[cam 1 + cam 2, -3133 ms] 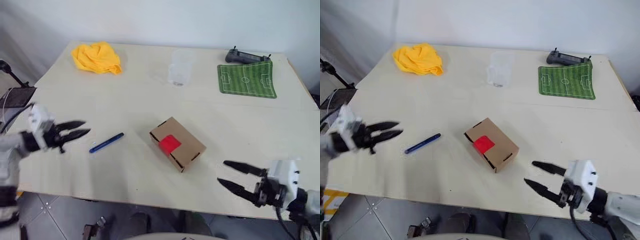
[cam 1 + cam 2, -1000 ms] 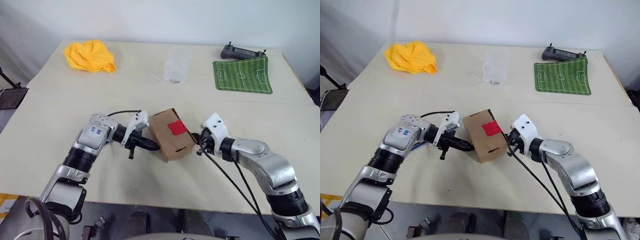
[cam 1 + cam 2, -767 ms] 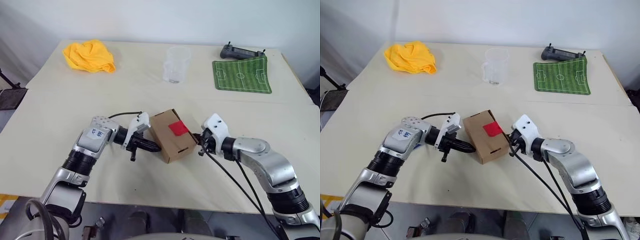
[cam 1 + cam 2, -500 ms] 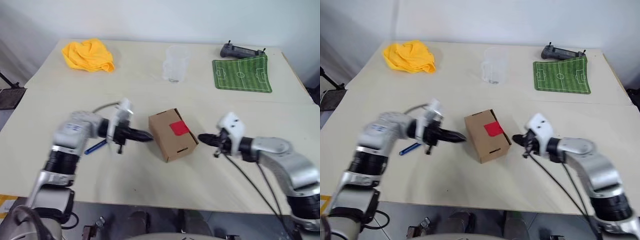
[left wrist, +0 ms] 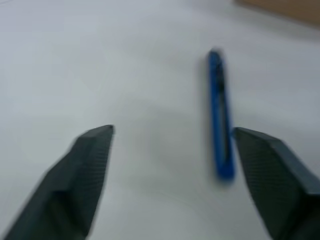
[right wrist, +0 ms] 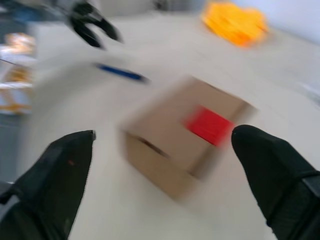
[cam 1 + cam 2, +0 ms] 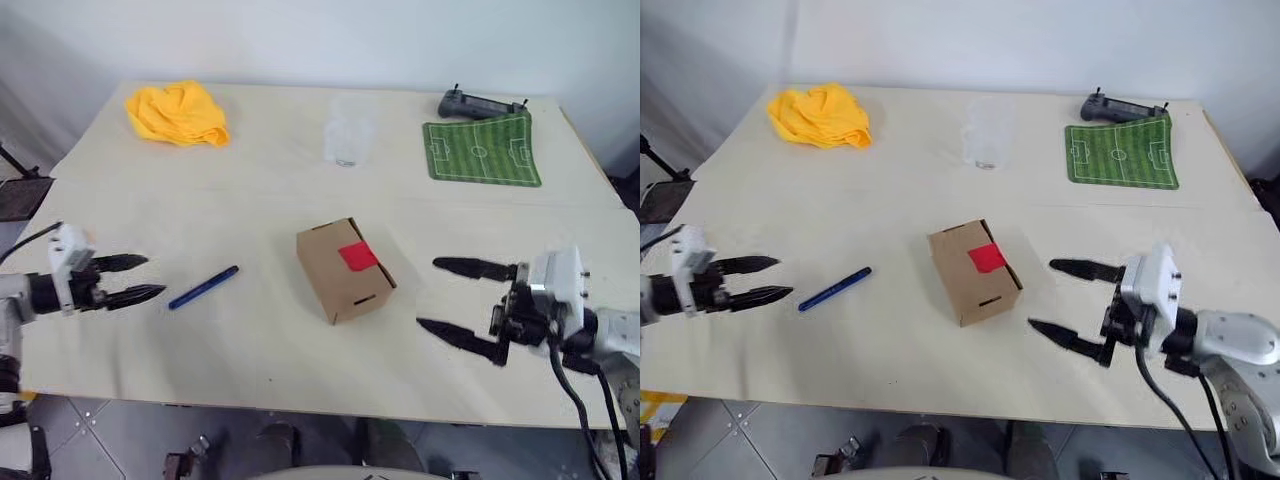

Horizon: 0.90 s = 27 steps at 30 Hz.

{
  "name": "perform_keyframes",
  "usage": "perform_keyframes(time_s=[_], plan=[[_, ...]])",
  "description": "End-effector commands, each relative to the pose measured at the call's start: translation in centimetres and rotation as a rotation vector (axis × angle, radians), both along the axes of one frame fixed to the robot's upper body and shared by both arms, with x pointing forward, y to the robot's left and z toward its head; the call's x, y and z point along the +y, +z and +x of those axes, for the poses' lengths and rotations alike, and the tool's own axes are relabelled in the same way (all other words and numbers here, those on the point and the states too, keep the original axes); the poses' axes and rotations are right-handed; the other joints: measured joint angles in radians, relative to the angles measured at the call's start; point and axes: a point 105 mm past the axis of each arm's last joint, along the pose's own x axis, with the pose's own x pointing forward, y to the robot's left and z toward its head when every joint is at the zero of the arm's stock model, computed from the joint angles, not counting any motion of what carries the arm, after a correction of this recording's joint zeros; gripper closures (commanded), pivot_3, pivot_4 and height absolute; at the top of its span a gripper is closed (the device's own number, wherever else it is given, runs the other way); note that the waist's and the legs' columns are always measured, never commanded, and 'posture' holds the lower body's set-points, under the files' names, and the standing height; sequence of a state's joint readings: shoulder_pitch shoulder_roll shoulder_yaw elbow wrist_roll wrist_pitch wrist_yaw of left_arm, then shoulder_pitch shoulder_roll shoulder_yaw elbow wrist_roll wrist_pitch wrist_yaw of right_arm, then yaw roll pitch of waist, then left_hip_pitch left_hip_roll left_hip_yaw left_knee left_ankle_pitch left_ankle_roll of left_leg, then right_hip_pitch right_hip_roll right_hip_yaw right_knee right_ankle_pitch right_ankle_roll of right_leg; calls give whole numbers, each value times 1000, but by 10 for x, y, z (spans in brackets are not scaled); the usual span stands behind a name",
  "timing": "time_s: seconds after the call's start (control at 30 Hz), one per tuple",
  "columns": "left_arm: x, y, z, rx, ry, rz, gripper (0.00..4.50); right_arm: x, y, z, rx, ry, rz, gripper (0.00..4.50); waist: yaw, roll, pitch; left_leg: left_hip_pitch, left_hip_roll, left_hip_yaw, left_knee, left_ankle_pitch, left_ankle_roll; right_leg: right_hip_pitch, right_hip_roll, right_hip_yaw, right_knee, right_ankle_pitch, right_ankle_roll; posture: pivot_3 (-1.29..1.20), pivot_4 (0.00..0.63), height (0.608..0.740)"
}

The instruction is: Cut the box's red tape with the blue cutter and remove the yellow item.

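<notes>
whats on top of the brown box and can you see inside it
A red tape square sits on the box's top face, uncut. The box is closed, so its inside is hidden; any yellow item in there cannot be seen.

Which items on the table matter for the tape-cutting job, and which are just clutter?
Job: box; red tape on its top; blue cutter, lying left of the box.

Clutter: yellow cloth; clear cup; green pitch mat; black controller.

No text, label, brand, number or sign can be read on anything here. The green mat point(image 7: 481, 151) bears only white football-pitch lines, with no lettering.
</notes>
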<state>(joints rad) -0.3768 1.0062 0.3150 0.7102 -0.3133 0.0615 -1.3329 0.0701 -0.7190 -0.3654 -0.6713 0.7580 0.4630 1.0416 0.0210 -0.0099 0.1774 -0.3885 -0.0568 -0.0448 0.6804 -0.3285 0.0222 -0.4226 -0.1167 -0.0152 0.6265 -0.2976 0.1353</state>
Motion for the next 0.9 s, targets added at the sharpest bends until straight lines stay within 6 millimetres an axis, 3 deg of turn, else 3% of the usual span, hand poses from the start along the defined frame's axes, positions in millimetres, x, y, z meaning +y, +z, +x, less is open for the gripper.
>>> perform_keyframes(time_s=[0.03,0.23,0.57,0.77,0.9], plan=[[15,16,-12,-73,30,-5,30,10,16,-15,-76,65,56,0,2,0,0,0,0,0,0,0,0,0,0,1,0,0,0,0,150,740],[26,4,-35,-8,39,41,30,22,27,-19,-155,112,49,0,0,0,0,2,1,0,0,-2,0,2,-2,4,-1,0,0,0,150,740],[-60,-4,11,-120,-156,-3,30,22,29,-8,-171,94,43,0,3,0,0,3,0,0,1,-3,1,4,0,3,-1,0,-1,0,150,740],[-78,-34,17,-86,-173,56,30,24,22,-10,-126,91,16,0,-15,-1,-1,3,3,1,0,-3,0,3,1,0,-1,0,-1,0,150,740],[-76,-45,23,-58,-129,84,30,26,20,-11,-124,80,18,0,-13,-1,-1,3,2,1,1,-3,0,3,1,-2,0,0,-1,0,150,740]])
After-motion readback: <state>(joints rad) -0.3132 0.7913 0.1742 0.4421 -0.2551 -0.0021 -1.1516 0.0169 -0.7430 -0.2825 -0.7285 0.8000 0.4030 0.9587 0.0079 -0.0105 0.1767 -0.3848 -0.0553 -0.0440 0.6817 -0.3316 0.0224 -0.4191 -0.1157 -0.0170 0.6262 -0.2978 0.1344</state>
